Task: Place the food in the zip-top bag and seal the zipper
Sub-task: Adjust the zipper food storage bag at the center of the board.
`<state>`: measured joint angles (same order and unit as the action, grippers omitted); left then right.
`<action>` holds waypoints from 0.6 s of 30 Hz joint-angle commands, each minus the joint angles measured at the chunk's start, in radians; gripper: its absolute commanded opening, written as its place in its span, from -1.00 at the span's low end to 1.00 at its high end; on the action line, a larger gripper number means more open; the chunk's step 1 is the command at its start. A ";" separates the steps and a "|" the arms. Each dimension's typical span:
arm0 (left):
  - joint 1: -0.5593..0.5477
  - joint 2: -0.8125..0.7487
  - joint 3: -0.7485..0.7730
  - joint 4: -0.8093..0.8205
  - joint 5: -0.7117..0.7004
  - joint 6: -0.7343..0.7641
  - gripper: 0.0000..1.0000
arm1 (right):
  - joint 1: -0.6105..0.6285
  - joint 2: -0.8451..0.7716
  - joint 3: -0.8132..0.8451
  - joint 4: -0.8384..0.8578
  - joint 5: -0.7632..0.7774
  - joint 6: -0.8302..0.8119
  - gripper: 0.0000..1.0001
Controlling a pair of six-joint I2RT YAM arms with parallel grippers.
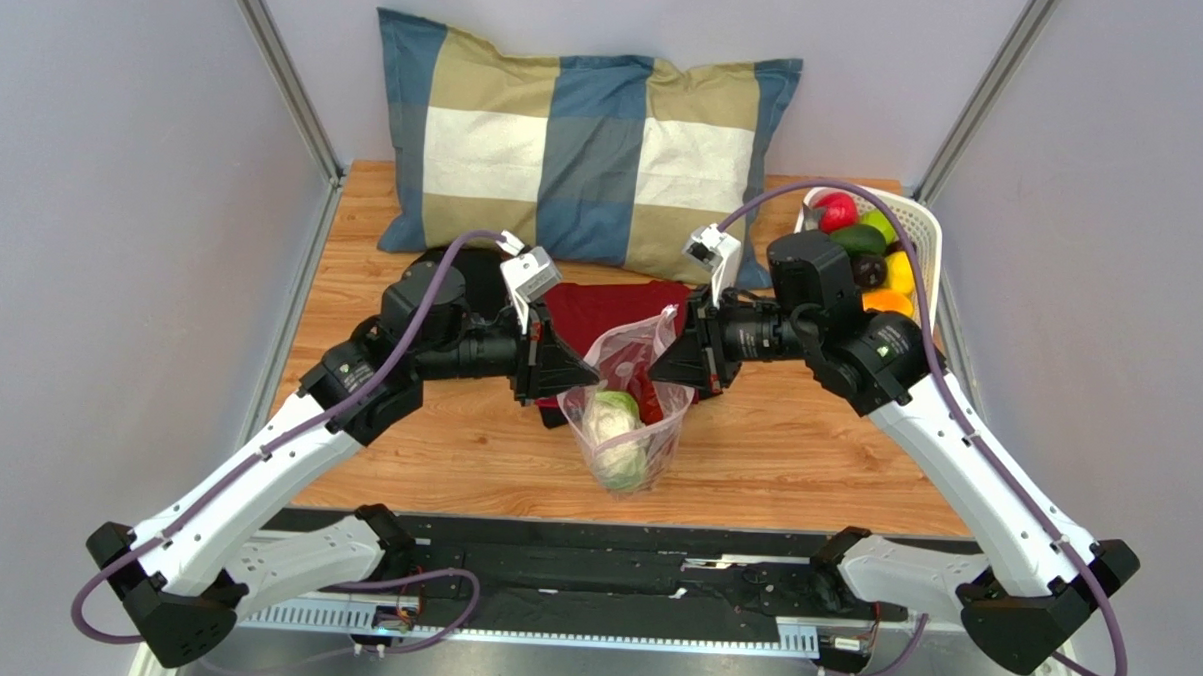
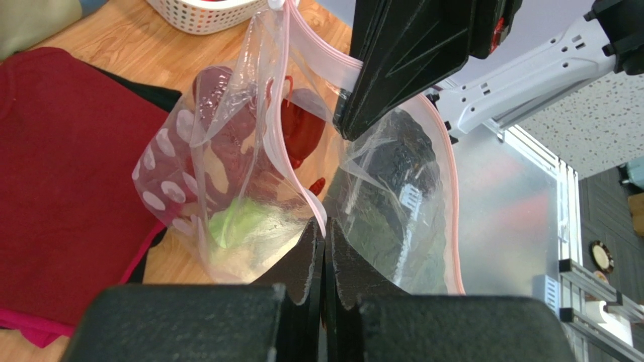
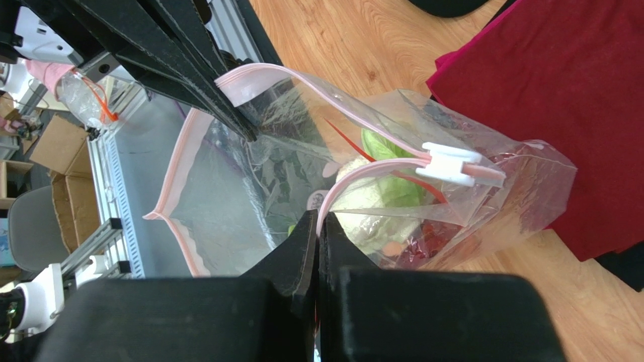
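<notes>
The clear zip-top bag (image 1: 628,407) stands upright at the table's middle, held between both grippers. It holds food: a whitish-green vegetable (image 1: 614,426) and a red piece (image 1: 648,392). My left gripper (image 1: 576,375) is shut on the pink mouth edge, as the left wrist view shows (image 2: 325,230). My right gripper (image 1: 679,363) is shut on the opposite mouth edge (image 3: 318,217). The zipper (image 3: 363,170) is a pink strip with a white slider (image 3: 453,162) at its far end. The mouth gapes open between the grippers. More food (image 1: 866,250) lies in the basket.
A white perforated basket (image 1: 927,237) stands at the back right. A folded red cloth (image 1: 609,309) lies just behind the bag. A checked pillow (image 1: 585,135) leans against the back wall. Bare wood lies in front of the bag.
</notes>
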<state>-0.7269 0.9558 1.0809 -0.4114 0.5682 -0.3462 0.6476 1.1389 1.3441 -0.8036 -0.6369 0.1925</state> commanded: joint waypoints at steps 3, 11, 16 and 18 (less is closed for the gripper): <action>-0.003 -0.045 0.059 0.069 -0.023 -0.037 -1.00 | -0.026 -0.011 0.052 -0.040 0.103 -0.071 -1.00; -0.003 0.012 0.068 -0.009 -0.137 -0.096 -1.00 | -0.259 0.025 0.009 -0.112 0.043 -0.157 0.49; -0.005 0.049 0.077 0.026 -0.154 -0.106 -1.00 | -0.514 0.090 0.118 -0.085 -0.069 -0.246 0.82; -0.003 0.083 0.109 0.020 -0.148 -0.105 -1.00 | -0.615 0.126 0.167 -0.080 -0.037 -0.293 0.82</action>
<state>-0.7269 0.9997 1.1152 -0.4232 0.4316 -0.4313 0.1867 1.2232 1.3991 -0.9283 -0.6647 0.0158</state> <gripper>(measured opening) 0.007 0.910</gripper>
